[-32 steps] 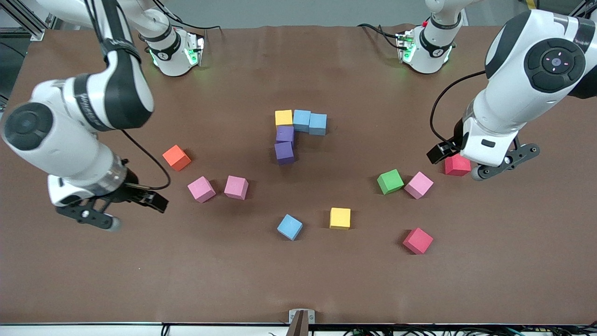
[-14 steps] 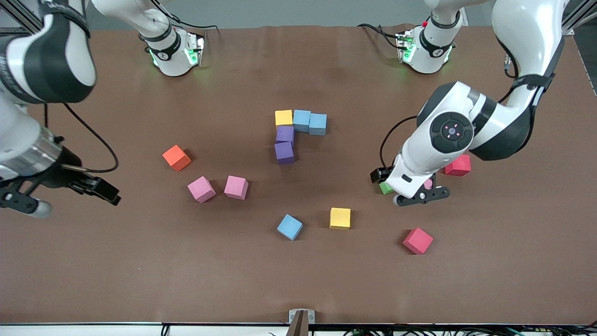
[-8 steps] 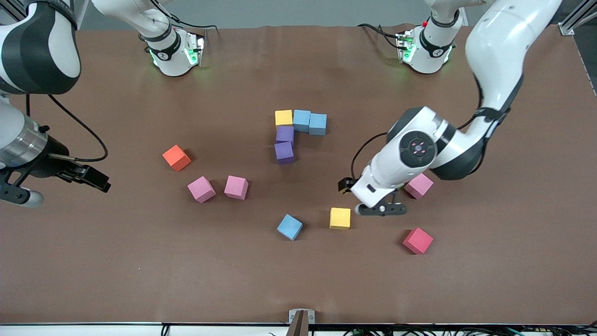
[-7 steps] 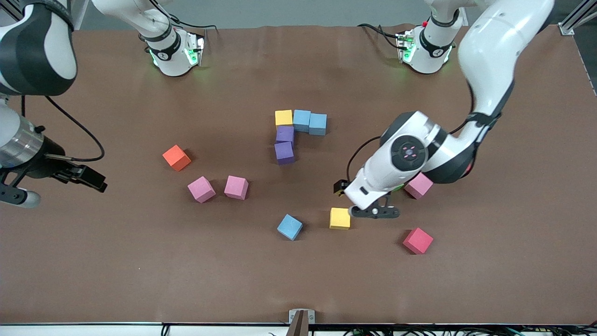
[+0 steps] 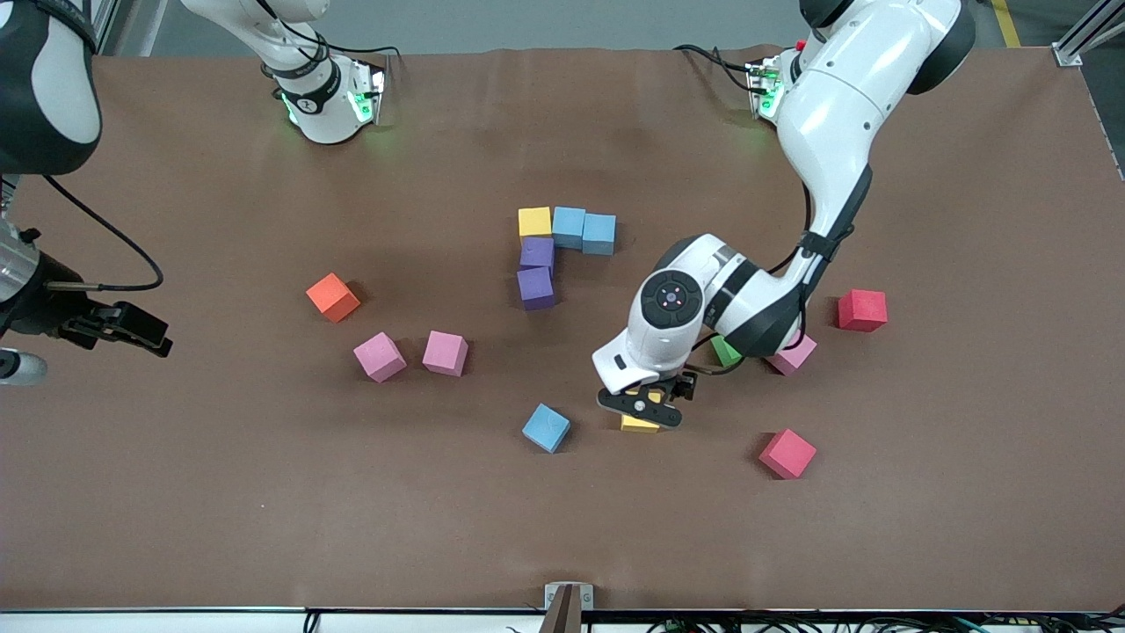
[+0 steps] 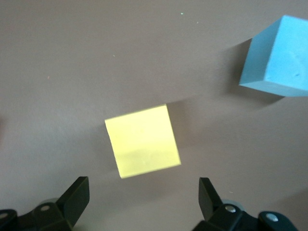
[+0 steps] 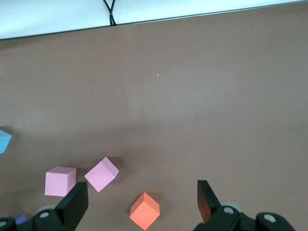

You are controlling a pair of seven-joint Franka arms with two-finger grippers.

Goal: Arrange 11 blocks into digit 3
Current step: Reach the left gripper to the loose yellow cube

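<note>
My left gripper point(image 5: 642, 406) hangs open just over a loose yellow block point(image 5: 640, 425), which it mostly hides in the front view. In the left wrist view that yellow block point(image 6: 142, 141) lies flat on the table ahead of my open left gripper point(image 6: 143, 192), with nothing between the fingers. Five blocks sit joined mid-table: yellow point(image 5: 534, 221), two light blue point(image 5: 569, 226), two purple point(image 5: 536, 287). My right gripper point(image 5: 13, 360) waits open at the right arm's end, empty. In the right wrist view the right gripper point(image 7: 142, 186) looks down on an orange block point(image 7: 144, 214).
Loose blocks lie around: orange point(image 5: 333, 296), two pink point(image 5: 380, 356) point(image 5: 445, 352), light blue point(image 5: 547, 427) beside the yellow one, green point(image 5: 725, 351) and pink point(image 5: 794, 354) partly under the left arm, and two red point(image 5: 861, 309) point(image 5: 787, 453).
My left arm swept from the red block at its end of the table, across the green and pink blocks, to over the yellow block. My right arm drew back toward its table end.
</note>
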